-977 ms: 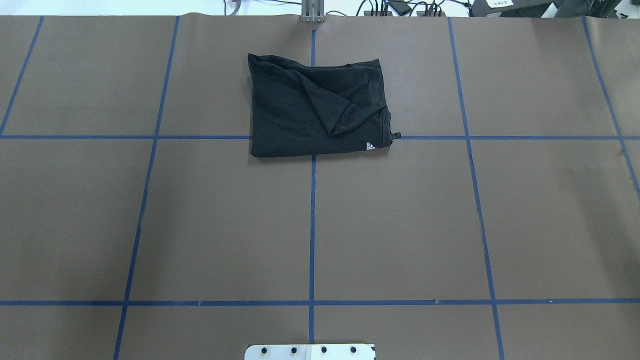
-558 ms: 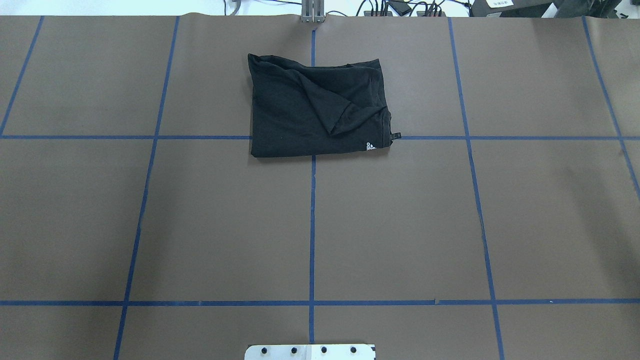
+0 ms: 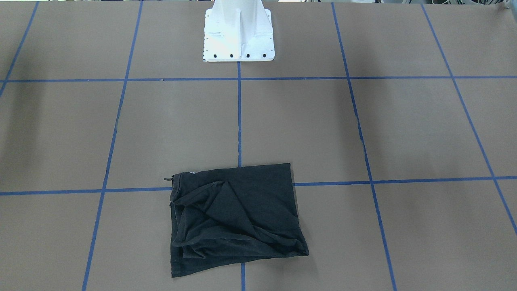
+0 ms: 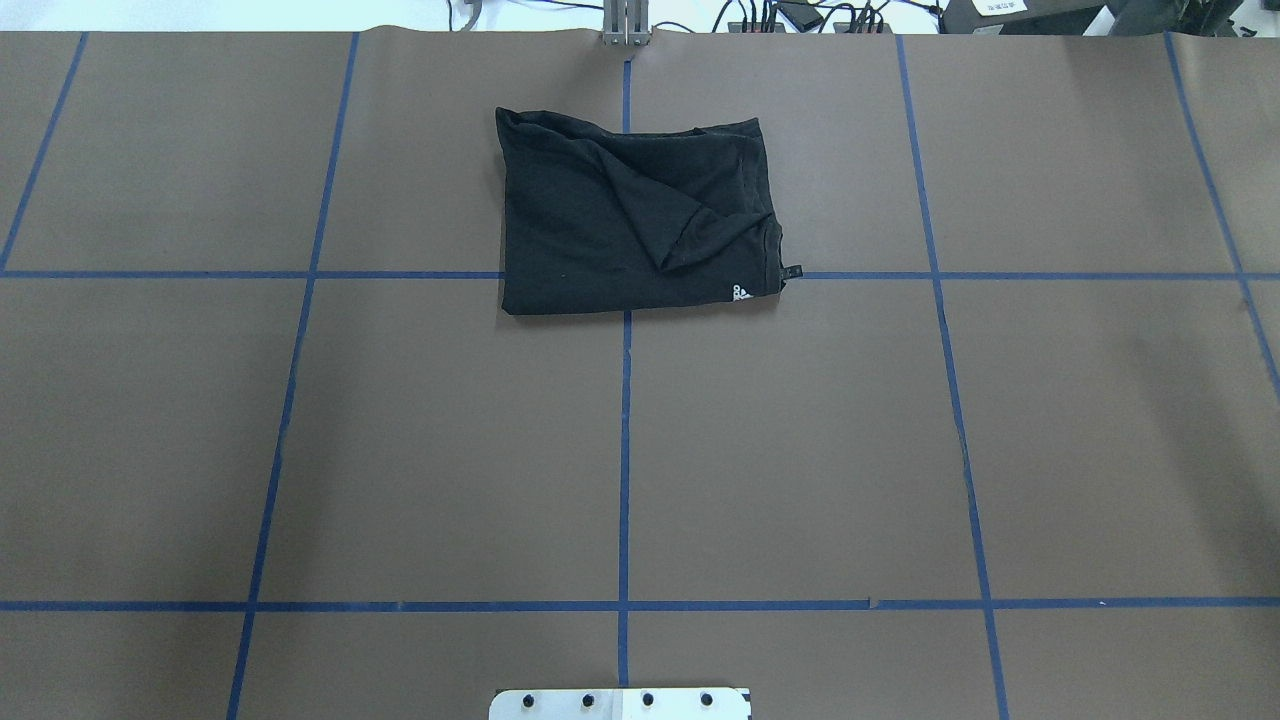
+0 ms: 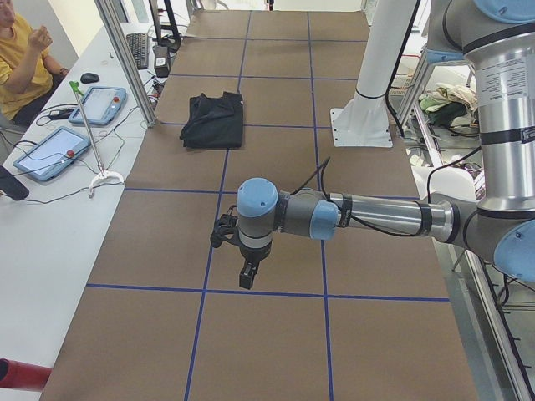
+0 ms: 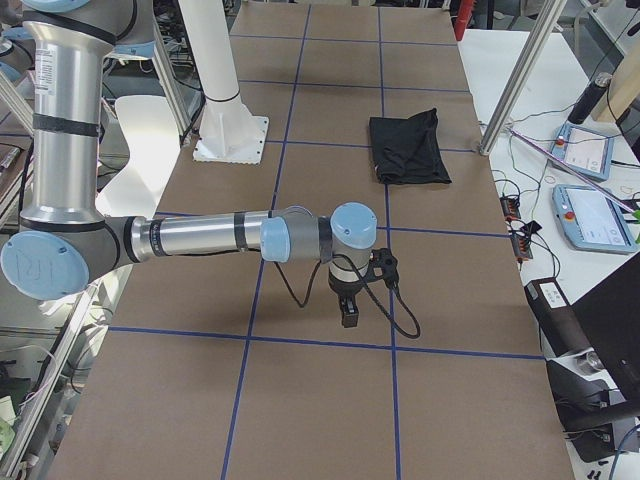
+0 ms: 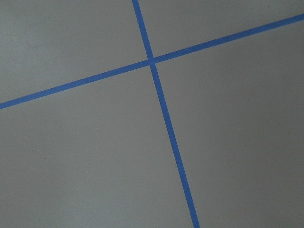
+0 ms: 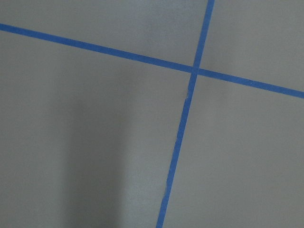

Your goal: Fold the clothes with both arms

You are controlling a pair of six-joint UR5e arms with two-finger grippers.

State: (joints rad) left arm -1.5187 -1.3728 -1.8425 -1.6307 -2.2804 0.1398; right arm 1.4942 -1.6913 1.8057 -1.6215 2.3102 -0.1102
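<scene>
Brown bench (image 4: 400,450) with its blue tape grid fills the overhead frame; left arm (image 5: 384,215) reaches across mid-frame in the left side view, right arm (image 6: 190,235) likewise in the right side view; black T-shirt (image 4: 600,220) lies folded and rumpled at upper centre of the overhead frame, well apart from both arms; left end effector (image 5: 247,278) and right end effector (image 6: 349,316) point down over the bench; open or closed, I cannot tell for either.

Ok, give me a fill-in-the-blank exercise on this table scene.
1. The shirt on the table is ____ in colour.
2. The tape lines across the table are ____.
3. The small logo at the shirt's corner is ____.
4. Of the left pincer and right pincer, the number touching the shirt is ____.

Missing words: black; blue; white; zero.
</scene>
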